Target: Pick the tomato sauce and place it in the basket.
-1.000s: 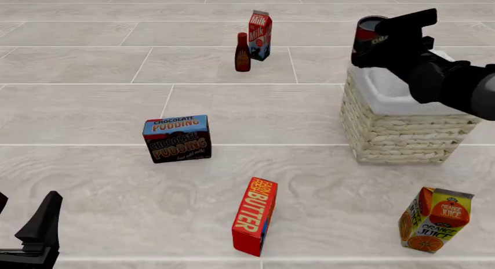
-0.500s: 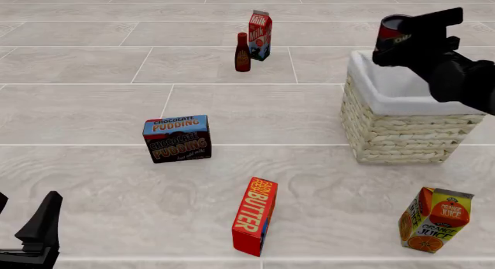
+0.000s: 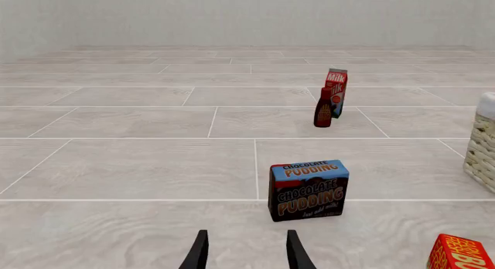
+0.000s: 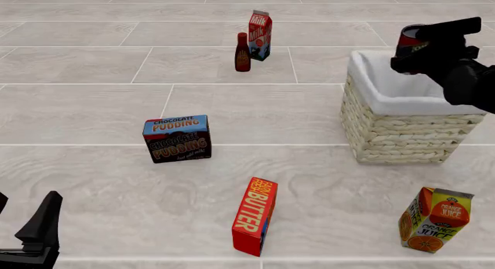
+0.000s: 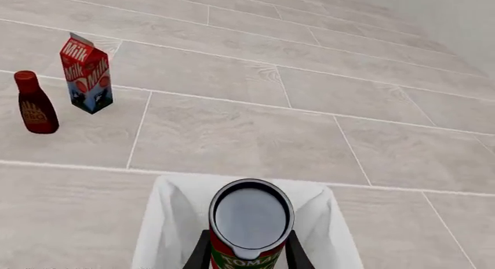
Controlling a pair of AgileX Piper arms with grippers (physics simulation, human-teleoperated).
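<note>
tomato sauce (image 4: 409, 41) in right fingers (image 5: 203, 250) | above basket (image 4: 402, 130) opening

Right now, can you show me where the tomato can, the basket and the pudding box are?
tomato sauce (image 5: 250, 220): right wrist view, its metal top.
basket (image 4: 402, 130): front view, its woven front wall.
pudding box (image 4: 177, 138): front view, its front face.

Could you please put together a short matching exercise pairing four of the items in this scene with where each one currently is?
Things:
1. tomato sauce
2. butter box
3. dark red bottle
4. orange juice carton

Places:
A. right beside the milk carton, far across the floor
B. near side of the basket, on the floor
C. held in the right tool above the basket
D. on the floor nearer the camera than the chocolate pudding box

Pairs: 1-C, 2-D, 3-A, 4-B
</note>
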